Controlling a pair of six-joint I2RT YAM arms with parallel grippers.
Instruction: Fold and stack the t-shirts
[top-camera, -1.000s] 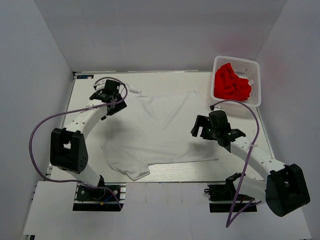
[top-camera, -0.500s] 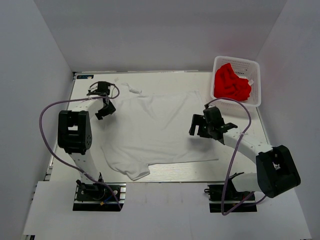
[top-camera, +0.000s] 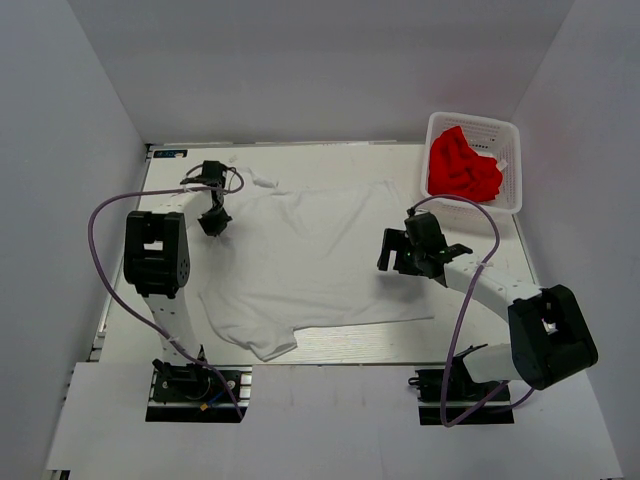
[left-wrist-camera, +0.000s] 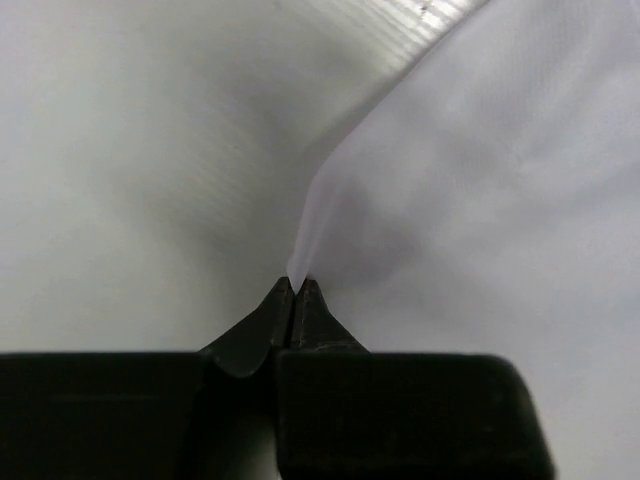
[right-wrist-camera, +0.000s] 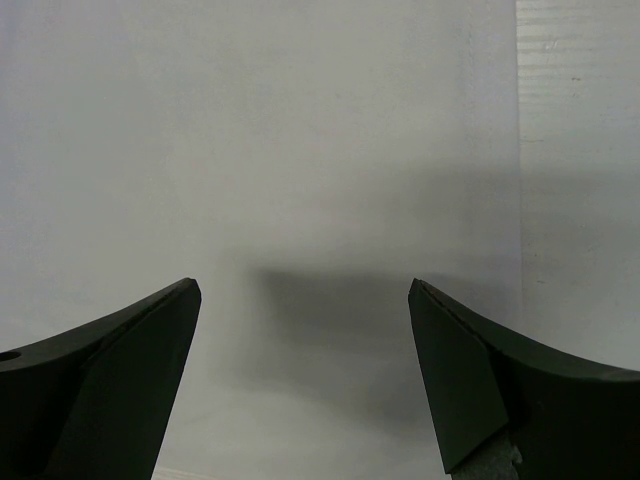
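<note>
Quick status from me. My left fingers (left-wrist-camera: 294, 298) are clenched tight on the white t-shirt (top-camera: 320, 255). The wrist view shows the tips pressed together with a bit of the shirt's edge pinched between them, and the cloth lifts up from there in a small peak. That grab point is on the shirt's left side, toward the far-left corner of the worktop (top-camera: 165, 275).

The shirt itself is spread out mostly flat across the middle of the worktop. One sleeve is bunched up near the far edge, and the other sleeve pokes out toward the near-left corner.

My right fingers (top-camera: 393, 256) are released, spread wide with nothing between them. They hover over the right side of the white shirt. From that wrist I can see cloth underneath and a strip of bare worktop just past the shirt's edge. Can't tell whether the tips touch the fabric.

The red t-shirt (top-camera: 462, 166) is crumpled in the white basket (top-camera: 476, 121) at the far-right corner, well apart from both arms.
</note>
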